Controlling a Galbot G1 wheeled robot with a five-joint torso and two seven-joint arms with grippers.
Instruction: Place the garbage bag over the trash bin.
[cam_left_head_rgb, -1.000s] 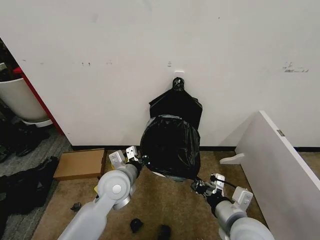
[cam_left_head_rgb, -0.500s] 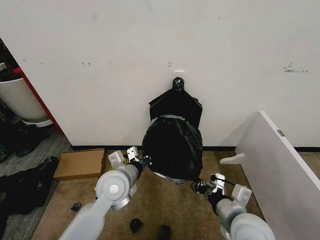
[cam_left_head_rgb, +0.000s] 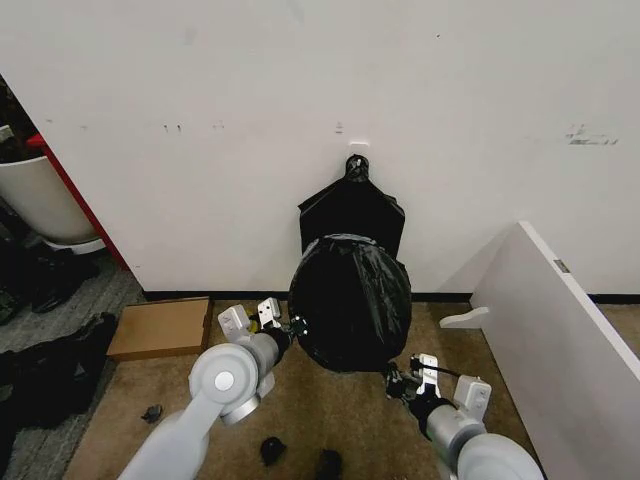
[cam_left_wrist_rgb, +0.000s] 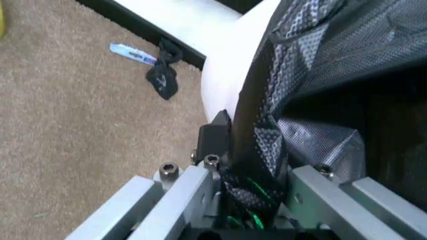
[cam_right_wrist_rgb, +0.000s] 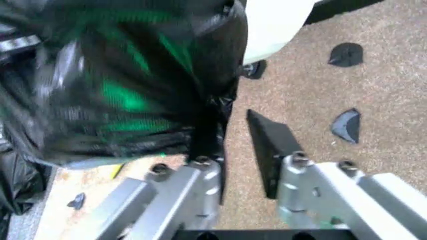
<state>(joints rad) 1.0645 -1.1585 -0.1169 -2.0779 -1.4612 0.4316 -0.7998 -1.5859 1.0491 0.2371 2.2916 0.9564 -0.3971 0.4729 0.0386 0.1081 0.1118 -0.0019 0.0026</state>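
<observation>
My left fingers were clamped on the garbage bag (cam_left_head_rgb: 350, 300) at its 8 o'clock and my right fingers were apart at its 4 o'clock, and I judged that a hard pull could tear the thin film or tip the trash bin (cam_left_wrist_rgb: 230, 75).

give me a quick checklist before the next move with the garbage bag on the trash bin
1. Left gripper holds the garbage bag: ok, film is pinched between its fingers.
2. Right gripper holds the bag: no, film lies against one finger, the other stands apart.
3. Bag covers the trash bin: ok on top, but the white bin shows below the hem in both wrist views.
4. Bin upright on the carpet: cannot tell, the bag hides most of it.
5. Cardboard box away from the bin: ok.
6. Hanging black bundle separate from the bag: cannot tell, they overlap in the head view.
</observation>
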